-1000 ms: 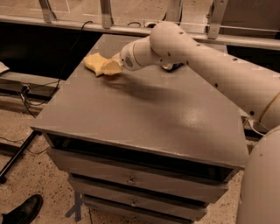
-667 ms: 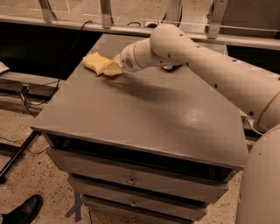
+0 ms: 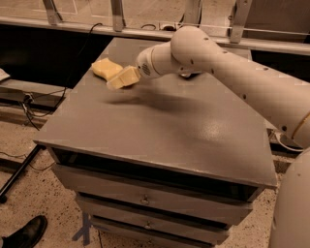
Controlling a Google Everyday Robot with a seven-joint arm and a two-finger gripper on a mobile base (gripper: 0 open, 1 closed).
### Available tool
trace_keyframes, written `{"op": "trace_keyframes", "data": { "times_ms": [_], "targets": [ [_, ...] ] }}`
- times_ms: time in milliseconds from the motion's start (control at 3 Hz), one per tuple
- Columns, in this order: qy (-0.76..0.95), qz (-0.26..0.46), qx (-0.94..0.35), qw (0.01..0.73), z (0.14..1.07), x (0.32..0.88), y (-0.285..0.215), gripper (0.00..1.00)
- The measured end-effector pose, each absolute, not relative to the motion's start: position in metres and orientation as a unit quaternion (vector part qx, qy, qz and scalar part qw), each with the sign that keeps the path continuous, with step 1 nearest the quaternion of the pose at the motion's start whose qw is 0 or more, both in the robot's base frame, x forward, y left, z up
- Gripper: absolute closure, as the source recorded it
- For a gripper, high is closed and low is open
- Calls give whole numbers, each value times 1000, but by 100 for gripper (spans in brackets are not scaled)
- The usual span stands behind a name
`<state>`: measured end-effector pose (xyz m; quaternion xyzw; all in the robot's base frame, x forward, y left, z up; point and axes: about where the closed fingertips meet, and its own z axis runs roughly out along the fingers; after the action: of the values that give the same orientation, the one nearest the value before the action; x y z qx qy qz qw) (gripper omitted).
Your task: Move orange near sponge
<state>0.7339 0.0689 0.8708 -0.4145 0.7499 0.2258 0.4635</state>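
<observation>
The sponge (image 3: 105, 68), a pale yellow block with wavy edges, lies on the far left part of the grey table top (image 3: 160, 126). My gripper (image 3: 122, 78) reaches in from the right on the long white arm (image 3: 227, 72). It hangs just above the table, right beside the sponge's near right edge, and I cannot tell whether it touches the sponge. The orange is not in view; nothing orange shows on the table or at the gripper.
The table is a grey drawer cabinet with several drawers (image 3: 145, 198) in its front. A metal rail (image 3: 116, 14) and cables run behind it. A dark shoe (image 3: 24, 235) stands on the floor at the lower left. The arm spans the table's right rear.
</observation>
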Motion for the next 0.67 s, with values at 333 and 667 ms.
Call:
{"op": "trace_keyframes", "data": {
  "times_ms": [333, 667],
  "targets": [
    [736, 226, -422, 479, 892, 718, 47, 0],
    [716, 229, -436, 495, 922, 683, 5, 0]
  ]
}}
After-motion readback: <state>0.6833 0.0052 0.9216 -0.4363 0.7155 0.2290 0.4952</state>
